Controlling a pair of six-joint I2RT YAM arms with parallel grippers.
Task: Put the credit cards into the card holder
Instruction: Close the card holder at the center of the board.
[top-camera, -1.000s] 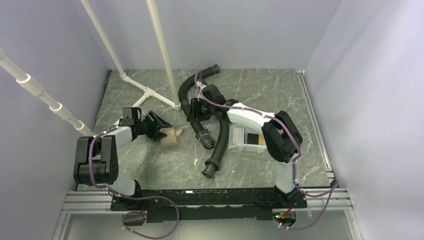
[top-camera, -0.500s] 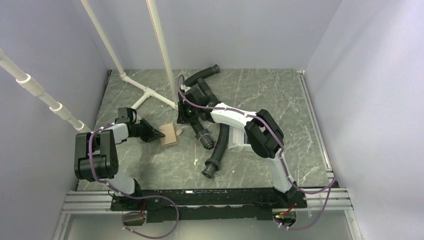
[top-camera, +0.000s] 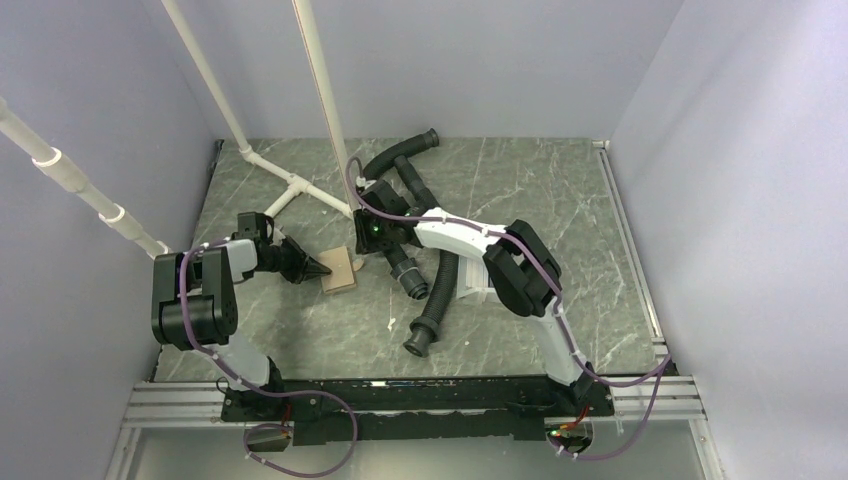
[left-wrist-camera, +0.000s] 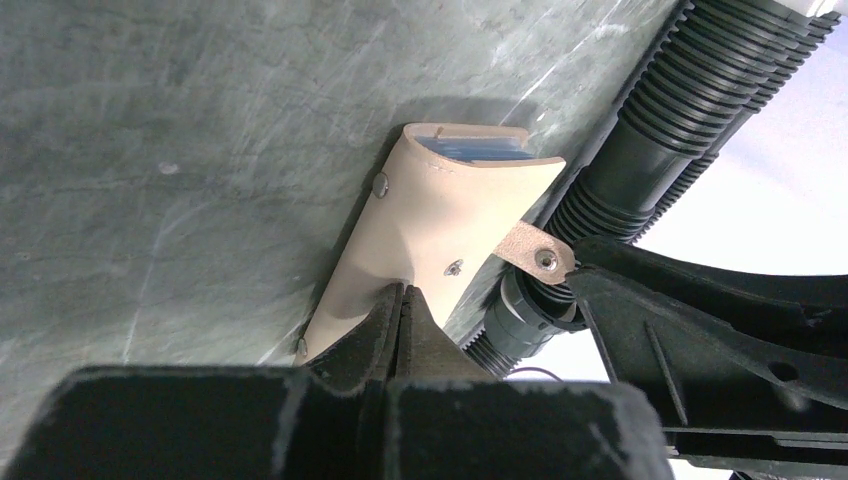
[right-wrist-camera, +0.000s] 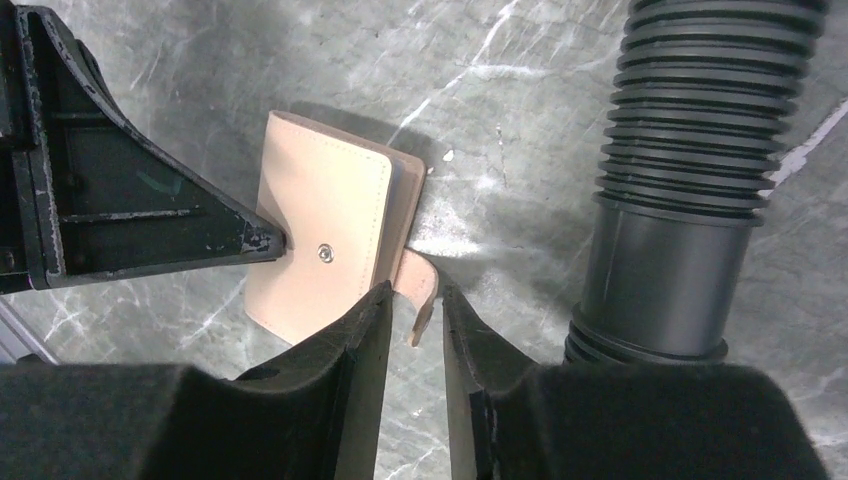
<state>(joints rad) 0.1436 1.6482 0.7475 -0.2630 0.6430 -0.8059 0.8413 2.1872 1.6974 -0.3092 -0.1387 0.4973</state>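
Opening of the card holder (top-camera: 340, 272) looks to me like the step in hand, since it lies folded flat on the table (top-camera: 520, 190), at about 9 o'clock from the table's middle in the overhead view.

The left fingers (left-wrist-camera: 375, 322) come at it from its 9 o'clock side. They are pressed tight together with nothing between them, and their tips bear on the near edge of the tan cover, as if pinning it down. The right fingers (right-wrist-camera: 362, 330) reach in from about 2 o'clock and straddle the loose snap tab (right-wrist-camera: 420, 292) with only a narrow gap. I cannot tell whether they actually pinch the tab or merely bracket it.

Bluish clear plastic sleeves show inside the holder's far open end, and none of the credit cards are seen to be in yet. No loose card is in sight; the white tray (top-camera: 468, 292) at 3 o'clock is mostly hidden under the right arm.

The next move, I judge, calls for a sure bite on the tab and a lift that peels the cover back while the left tips hold the holder in place. A black ribbed hose (right-wrist-camera: 680, 200) just beside the right fingers leaves little room to swing.
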